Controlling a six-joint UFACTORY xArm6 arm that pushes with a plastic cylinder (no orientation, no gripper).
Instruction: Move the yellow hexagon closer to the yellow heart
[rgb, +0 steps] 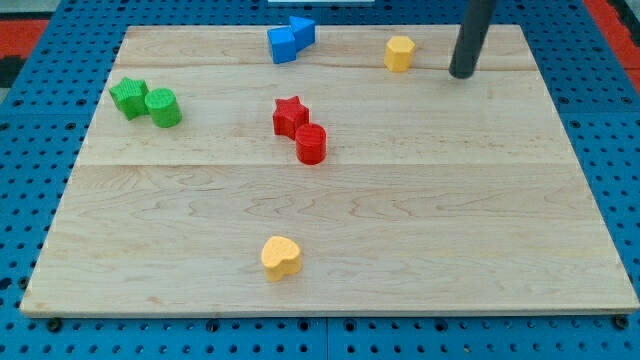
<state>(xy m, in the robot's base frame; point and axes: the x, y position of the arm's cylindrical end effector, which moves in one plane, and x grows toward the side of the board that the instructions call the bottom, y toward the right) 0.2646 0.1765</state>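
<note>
Evidently my tip (462, 73) had been set down just beside the yellow hexagon (399, 53), at about its three o'clock and a shade lower, with a clear strip of wood between them — not touching. I judged the placing to be a staging spot and not yet a pushing one: the yellow heart (281, 257) lay well apart, down near the worktop's (480, 250) bottom edge at roughly seven o'clock from the hexagon, so a useful shove would have to come from the hexagon's one o'clock side, and I stood too low and too far to the view's right for that.

I carried no hand at all, only the bare dark rod, so nothing was grasped or clenched; it could only nudge.

The hexagon itself sat near the top edge, right of centre — a small, squat, flat-topped block in a warm yellow, its facets faintly readable, standing free of everything else. The heart was a deeper, orange-tinged yellow, lobes turned toward the view's right.

Between them, a little to the left of the straight line, stood the red star (289, 115) touching the red cylinder (311, 144); a push drifting left risked clipping that pair.
</note>
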